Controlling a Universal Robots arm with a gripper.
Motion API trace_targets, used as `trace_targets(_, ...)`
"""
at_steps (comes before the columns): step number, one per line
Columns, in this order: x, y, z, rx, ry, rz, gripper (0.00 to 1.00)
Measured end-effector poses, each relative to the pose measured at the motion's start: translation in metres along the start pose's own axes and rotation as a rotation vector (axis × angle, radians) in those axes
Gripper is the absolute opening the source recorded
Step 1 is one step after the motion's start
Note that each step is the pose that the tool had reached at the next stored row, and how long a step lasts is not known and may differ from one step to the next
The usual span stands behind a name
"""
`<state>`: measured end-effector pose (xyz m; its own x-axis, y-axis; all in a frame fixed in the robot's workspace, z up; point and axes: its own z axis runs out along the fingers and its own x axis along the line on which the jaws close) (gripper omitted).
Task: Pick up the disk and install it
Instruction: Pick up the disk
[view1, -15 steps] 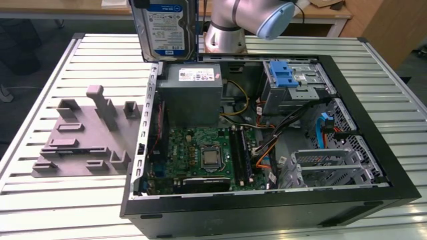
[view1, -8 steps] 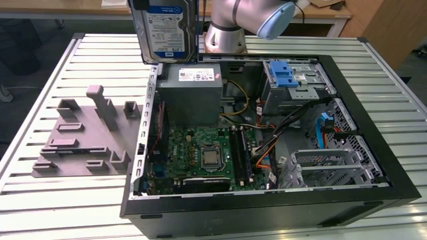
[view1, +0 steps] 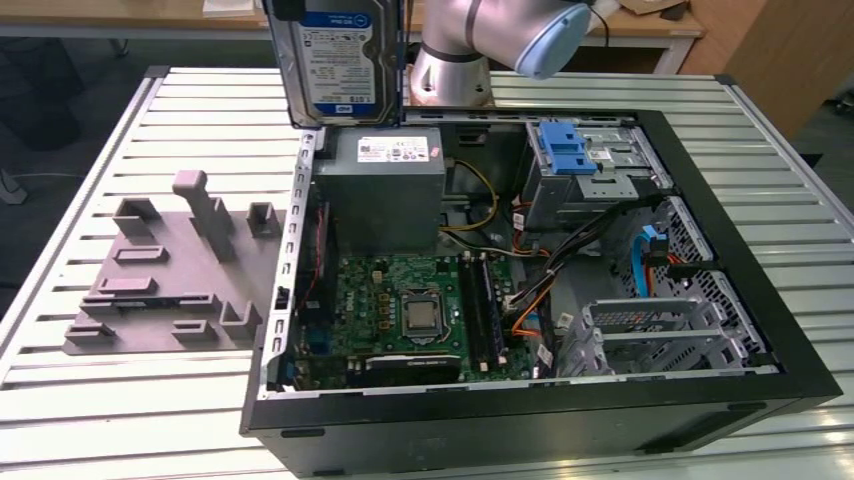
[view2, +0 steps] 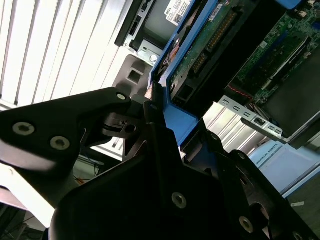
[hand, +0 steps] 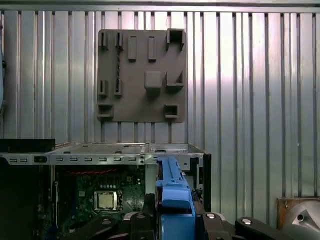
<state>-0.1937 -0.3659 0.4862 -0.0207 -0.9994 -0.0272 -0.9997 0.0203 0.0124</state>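
The open computer case (view1: 534, 440) lies below the claw (view2: 167, 117). The disk (view1: 336, 60) hangs upright from the claw, long axis vertical, label facing the exterior view. The claw is clamped tight on the disk's blue-edged sides.

The exterior view looks down from high over the open computer case (view1: 534, 425), facing across the bench (view1: 120, 420) toward the arm (view1: 461, 60) at the far edge. The first wrist view stares straight down from well above, and it shares the case (hand: 100, 150), the motherboard (view1: 400, 300) (hand: 100, 197) and the grey fixture plate (view1: 147, 290) (hand: 141, 107) with that camera. The second wrist view sits tight behind the end effector (view2: 159, 112), peering past the disk (view2: 210, 40) at the same motherboard (view2: 270, 55).
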Motion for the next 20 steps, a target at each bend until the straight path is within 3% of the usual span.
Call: trace_targets(20,-0.0004,-0.0212,-0.0003,-0.0001,0.0001,0.000,0.37)
